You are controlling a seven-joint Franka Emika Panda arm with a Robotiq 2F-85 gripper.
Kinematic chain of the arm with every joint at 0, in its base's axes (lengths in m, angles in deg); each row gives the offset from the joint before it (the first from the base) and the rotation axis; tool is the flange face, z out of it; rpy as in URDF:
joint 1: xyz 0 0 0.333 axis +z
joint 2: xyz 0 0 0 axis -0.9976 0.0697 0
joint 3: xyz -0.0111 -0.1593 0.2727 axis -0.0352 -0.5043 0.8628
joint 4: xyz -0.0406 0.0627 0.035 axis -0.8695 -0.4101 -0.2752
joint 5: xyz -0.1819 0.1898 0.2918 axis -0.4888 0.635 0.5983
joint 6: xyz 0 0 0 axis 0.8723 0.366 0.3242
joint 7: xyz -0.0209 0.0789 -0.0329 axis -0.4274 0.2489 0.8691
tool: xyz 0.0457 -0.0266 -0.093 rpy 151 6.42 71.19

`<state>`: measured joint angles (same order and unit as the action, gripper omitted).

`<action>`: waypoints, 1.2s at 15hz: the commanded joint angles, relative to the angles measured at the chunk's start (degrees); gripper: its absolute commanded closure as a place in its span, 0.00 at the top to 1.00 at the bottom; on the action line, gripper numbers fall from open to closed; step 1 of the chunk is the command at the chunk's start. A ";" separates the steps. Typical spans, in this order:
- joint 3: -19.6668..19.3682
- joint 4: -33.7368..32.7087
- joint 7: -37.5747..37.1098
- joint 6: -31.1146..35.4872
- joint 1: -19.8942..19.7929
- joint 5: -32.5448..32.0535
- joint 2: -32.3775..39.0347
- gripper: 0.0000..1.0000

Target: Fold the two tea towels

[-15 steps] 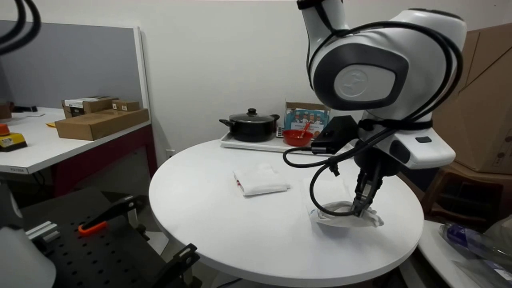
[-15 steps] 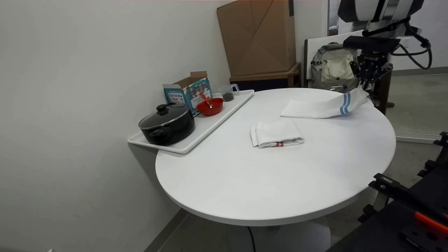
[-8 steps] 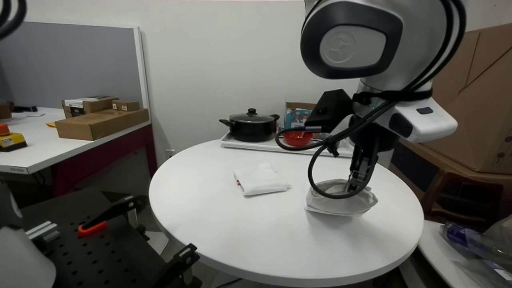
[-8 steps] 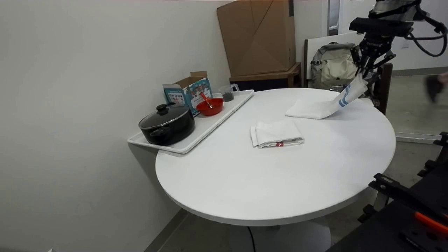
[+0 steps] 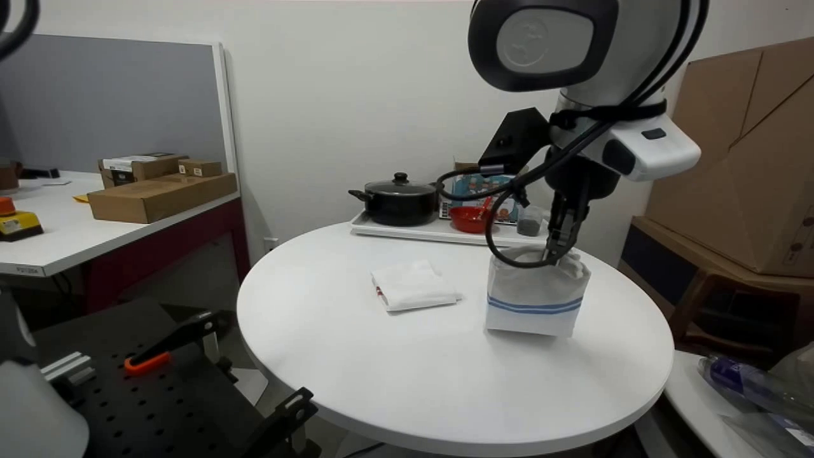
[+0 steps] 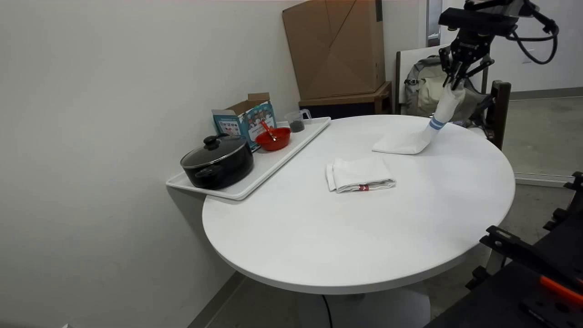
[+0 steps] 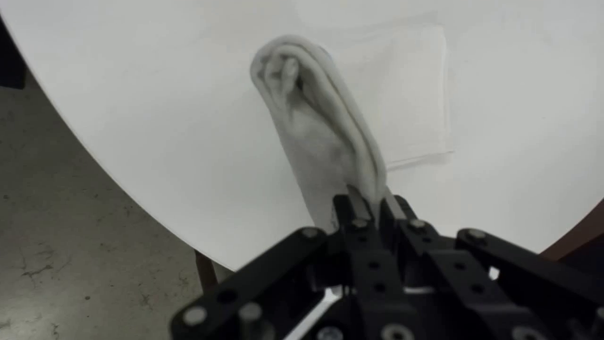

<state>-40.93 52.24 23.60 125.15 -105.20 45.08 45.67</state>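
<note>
A robot's gripper (image 7: 376, 204) pinches one end of a blue-striped tea towel (image 5: 537, 294), though how many layers it holds is hard to tell in the wrist view. Over the last second that end has risen farther above the round white table (image 6: 319, 237), drawing the cloth up steeply while the far part lies flat; the fold appears begun but not laid over. Nearby, unmoved, rests the red-marked towel (image 6: 362, 173), folded into a packet, seemingly done.

place: lab-like | robot arm (image 5: 610, 70) | perforated black plate (image 5: 165, 401) | red-and-yellow button box (image 5: 19, 220)
</note>
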 commanded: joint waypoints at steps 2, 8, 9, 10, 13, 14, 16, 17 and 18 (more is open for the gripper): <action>-0.50 -7.88 -7.77 -1.34 4.13 0.35 3.80 0.02; -1.11 -17.90 -18.10 -2.03 7.71 -1.64 10.36 0.02; -1.23 -19.32 -19.34 -2.06 8.10 -1.95 11.52 0.02; -1.36 -20.55 -20.45 -2.07 8.41 -2.26 12.61 0.02; -2.08 -24.99 -24.69 -3.66 9.15 -4.54 16.64 0.02; -2.23 -26.44 -26.15 -4.49 9.26 -5.42 17.82 0.02; -2.26 -29.73 -28.77 -6.52 9.14 -7.31 20.21 0.02; -1.97 -31.48 -29.77 -7.61 9.03 -8.14 21.37 0.02; -1.59 -33.13 -30.51 -8.29 8.83 -8.67 22.42 0.02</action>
<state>-42.00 25.81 -3.21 120.60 -96.78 38.69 63.99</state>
